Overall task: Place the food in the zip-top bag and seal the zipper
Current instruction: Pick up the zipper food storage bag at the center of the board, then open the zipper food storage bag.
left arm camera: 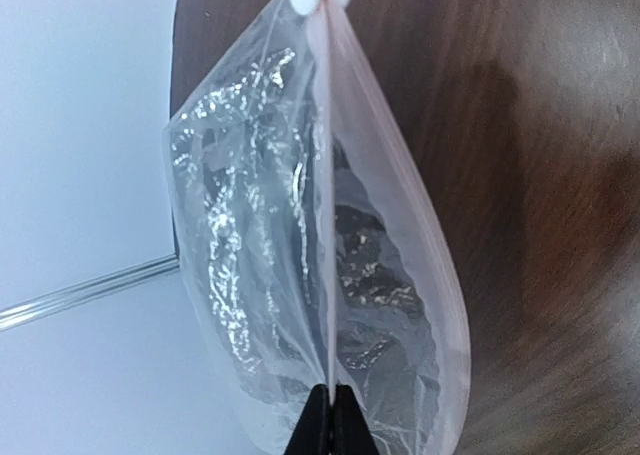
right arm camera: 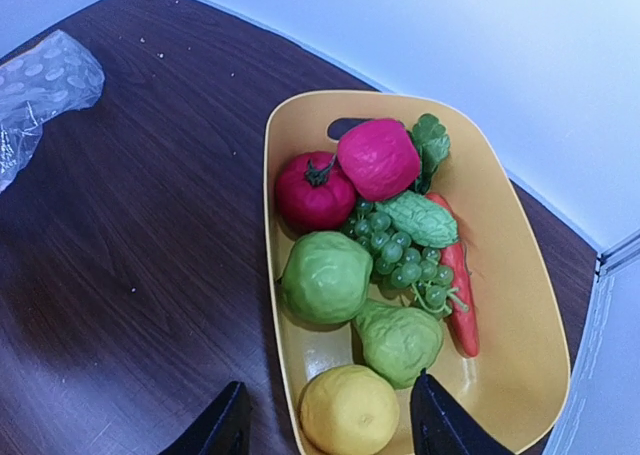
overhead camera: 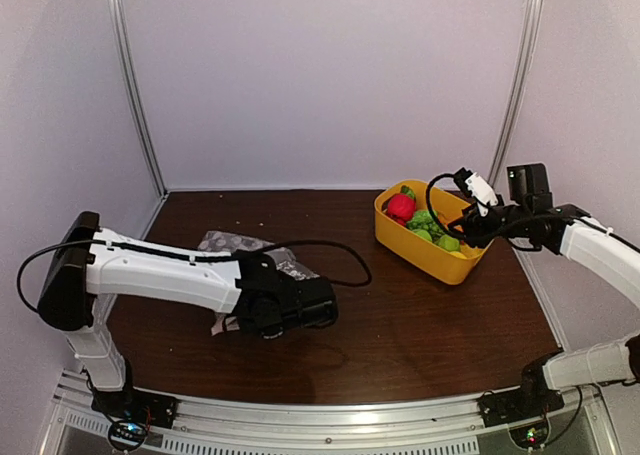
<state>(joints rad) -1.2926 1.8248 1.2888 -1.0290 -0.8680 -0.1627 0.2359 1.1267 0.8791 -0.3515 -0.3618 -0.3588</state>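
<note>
Nearest you, the left gripper is clamped fully closed on one lip of the bag, pulling that length of zipper straight. The other lip bows away, so the mouth stands open. You find the bag toward the left edge of the bench. The right gripper is spread wide and grips nothing. It hangs over the near end of the basket, with the lemon below the gap. Food lies in the basket, near the far right corner.
</note>
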